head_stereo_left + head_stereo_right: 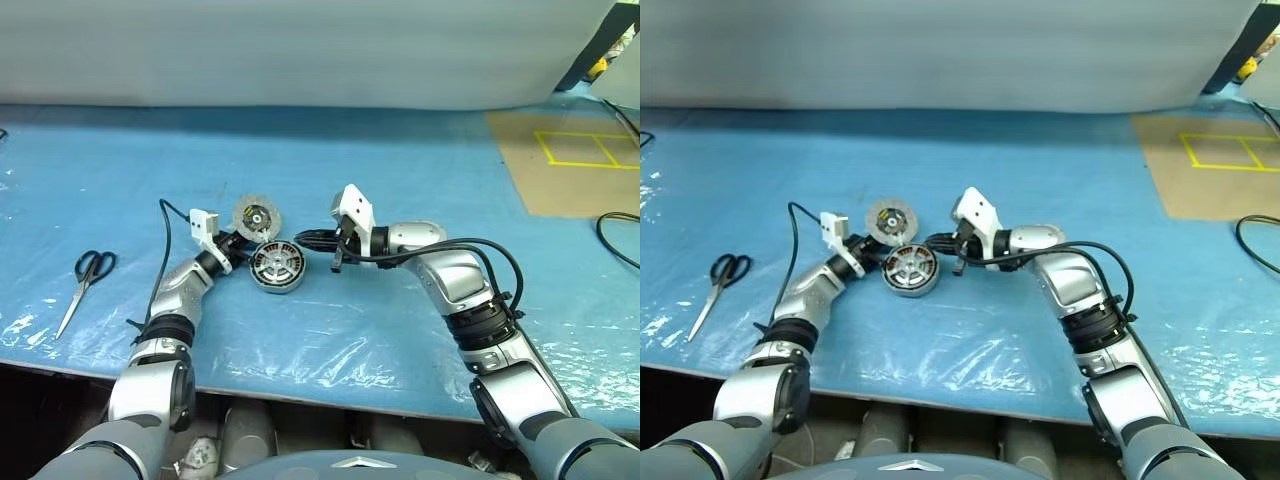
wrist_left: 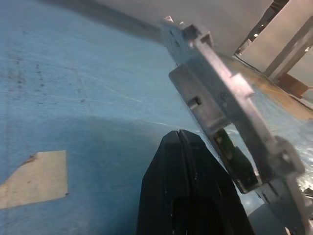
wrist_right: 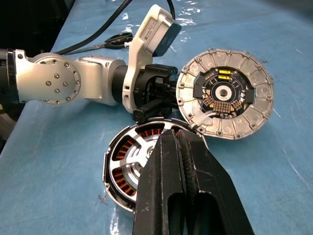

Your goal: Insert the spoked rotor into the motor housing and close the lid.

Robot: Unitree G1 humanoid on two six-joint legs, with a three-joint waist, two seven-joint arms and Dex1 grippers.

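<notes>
Left gripper [image 3: 154, 100]: fingers pressed together, pinching the rim of the lid [image 3: 225, 93] and holding it tilted on edge, its inner face with the dark hub turned toward the right wrist camera.
Right gripper [image 3: 178, 147]: fingers pressed together on nothing, hovering just above the housing [image 1: 277, 266].
Housing: sitting on the blue worktop [image 1: 400, 170] between the two grippers, open side up, copper windings showing.
Rotor [image 3: 142, 152]: pale spokes are showing inside the winding ring, so it looks to be seated in the housing already; the right fingers are hiding part of it.
Lid: just behind and beside the housing, lifted off the worktop, not yet over the opening.
Progress: insertion appears done; closing is left, with the lid needing to be laid flat onto the housing.
Scissors [image 1: 88, 272]: lying well apart at the worktop's left.
</notes>
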